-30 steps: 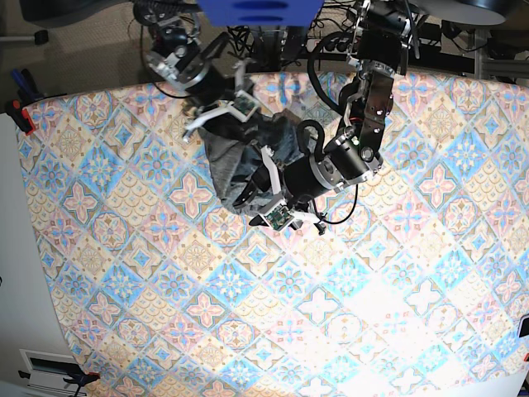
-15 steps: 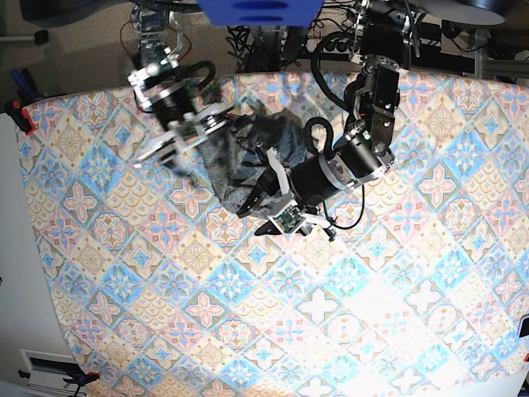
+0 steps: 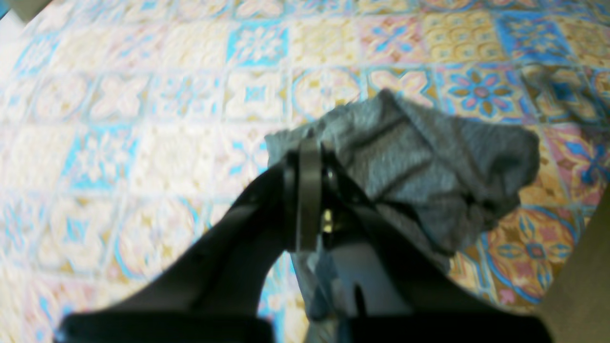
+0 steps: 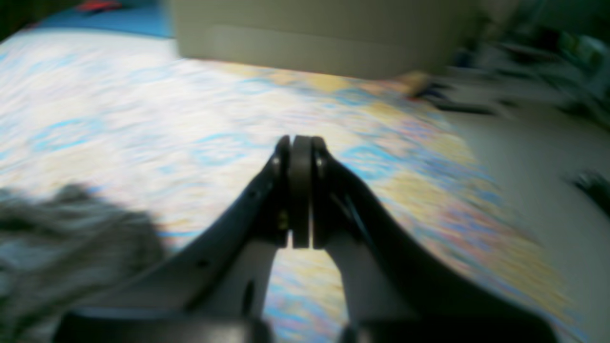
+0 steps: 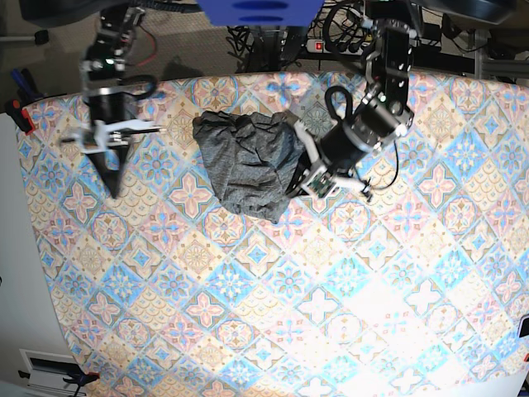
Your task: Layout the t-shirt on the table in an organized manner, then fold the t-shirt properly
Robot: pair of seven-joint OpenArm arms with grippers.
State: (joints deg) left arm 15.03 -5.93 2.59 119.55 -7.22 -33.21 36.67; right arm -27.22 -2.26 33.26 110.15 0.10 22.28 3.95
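Across the table [image 5: 248, 314], with its wide pastel tile cloth, most of the surface lies bare, and the t-shirt [image 5: 248, 161] sits near the far edge as a crumpled dark grey heap, not yet spread. Beside its right margin in the base view, the left gripper [image 3: 310, 190] shows jaws pressed together above the shirt's edge, with no fold of the knit between them. Well apart on the other side, the right gripper [image 4: 300, 200] hangs with jaws together on nothing, above the cloth. Judging from this, a one-sided pull could merely drag the bunched heap, or a shallow pinch could slip free, leaving the sleeves tangled.
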